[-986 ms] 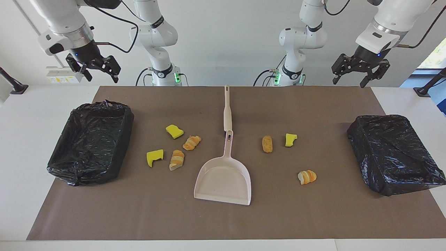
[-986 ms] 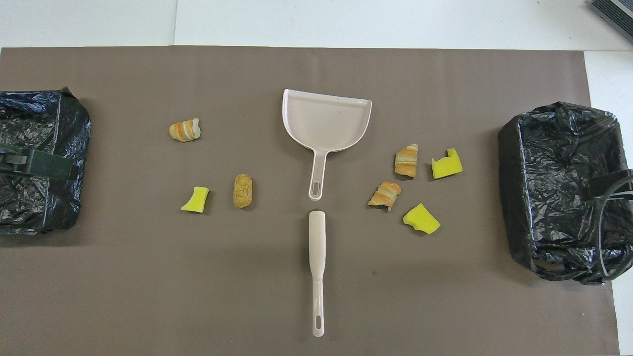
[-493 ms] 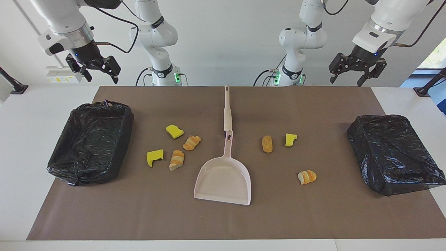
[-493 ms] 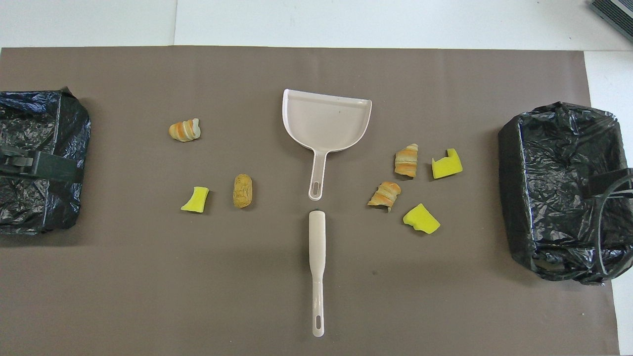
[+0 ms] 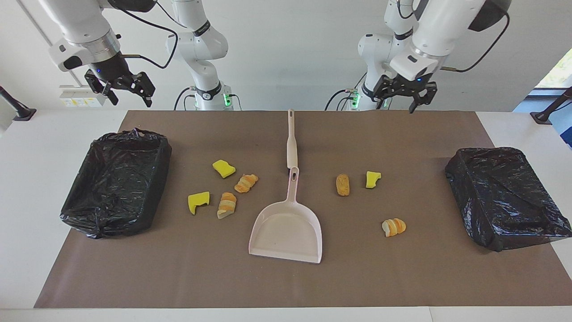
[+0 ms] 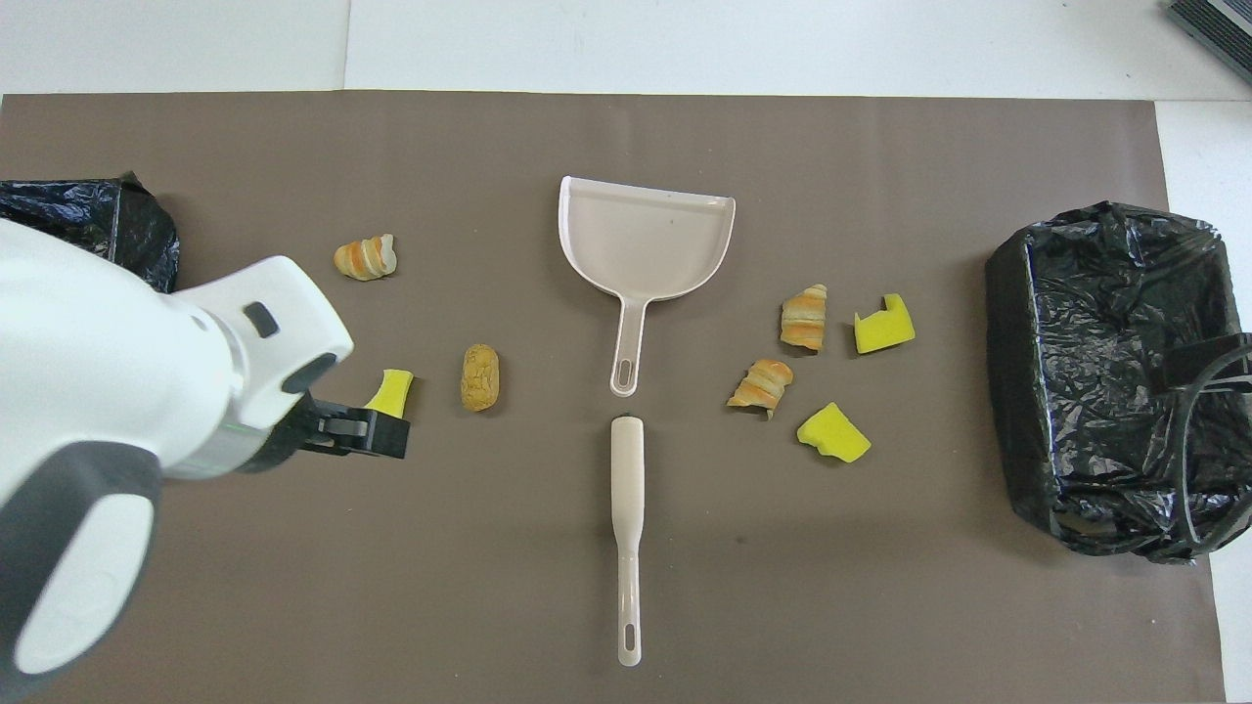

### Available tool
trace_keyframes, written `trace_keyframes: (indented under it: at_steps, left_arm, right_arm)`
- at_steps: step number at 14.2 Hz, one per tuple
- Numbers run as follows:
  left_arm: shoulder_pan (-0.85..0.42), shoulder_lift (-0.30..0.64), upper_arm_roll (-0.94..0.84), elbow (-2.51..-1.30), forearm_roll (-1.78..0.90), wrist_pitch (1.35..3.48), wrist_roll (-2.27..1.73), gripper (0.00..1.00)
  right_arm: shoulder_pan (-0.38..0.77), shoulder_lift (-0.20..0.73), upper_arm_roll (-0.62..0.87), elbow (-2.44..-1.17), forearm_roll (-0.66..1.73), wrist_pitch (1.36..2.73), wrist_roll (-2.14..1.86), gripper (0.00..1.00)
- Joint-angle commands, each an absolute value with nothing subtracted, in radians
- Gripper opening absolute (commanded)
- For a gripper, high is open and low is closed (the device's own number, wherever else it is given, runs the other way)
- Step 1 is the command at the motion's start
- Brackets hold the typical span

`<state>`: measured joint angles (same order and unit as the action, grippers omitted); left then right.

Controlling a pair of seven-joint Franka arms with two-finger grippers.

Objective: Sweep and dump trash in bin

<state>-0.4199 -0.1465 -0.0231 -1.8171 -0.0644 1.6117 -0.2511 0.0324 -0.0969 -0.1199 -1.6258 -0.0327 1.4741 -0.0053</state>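
Note:
The trash lies in two groups on the brown mat. Toward the right arm's end are two yellow sponge chunks (image 5: pixel 223 168) (image 5: pixel 198 201) and two striped croissant pieces (image 5: pixel 246 183) (image 5: pixel 227 205). Toward the left arm's end are a brown bread roll (image 5: pixel 342 184), a sponge chunk (image 5: pixel 372 179) and a croissant piece (image 5: pixel 393 227). A black-lined bin (image 5: pixel 116 183) stands at the right arm's end, another bin (image 5: pixel 505 197) at the left arm's end. My left gripper (image 5: pixel 397 105) hangs open and empty, high over the trash group at its end. My right gripper (image 5: pixel 127 91) waits open above its bin.
A pale pink dustpan (image 5: pixel 286 230) lies mid-mat with its handle toward the robots. A pale long-handled sweeper (image 5: pixel 291 141) lies in line with it, nearer the robots. In the overhead view the left arm (image 6: pixel 117 391) covers much of its bin (image 6: pixel 88 210) and part of a sponge chunk (image 6: pixel 391 389).
The left arm has swung from above its bin toward the middle of the table. The right arm and everything on the mat have stayed put.

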Motion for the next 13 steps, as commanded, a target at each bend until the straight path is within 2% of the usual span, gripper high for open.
trace_keyframes:
  at_steps: [1, 6, 9, 13]
  left_arm:
    - [-0.572, -0.245, -0.006, -2.040, -0.069, 1.780, -0.432, 1.00]
    - [-0.770, -0.224, -0.008, -2.189, -0.069, 1.998, -0.656, 1.00]
    - [-0.876, -0.109, -0.006, -2.201, -0.069, 2.098, -0.760, 1.00]
    - [-0.963, -0.029, -0.006, -2.218, -0.069, 2.180, -0.834, 1.00]
  right_arm:
    - [0.014, -0.118, -0.109, -1.654, -0.018, 1.493, -0.035, 1.00]
    - [0.012, -0.117, -0.109, -1.651, -0.018, 1.483, -0.035, 1.00]
    - [0.017, -0.118, -0.107, -1.649, -0.029, 1.471, -0.038, 1.00]
    - [0.015, -0.118, -0.109, -1.678, -0.026, 1.505, -0.035, 1.00]
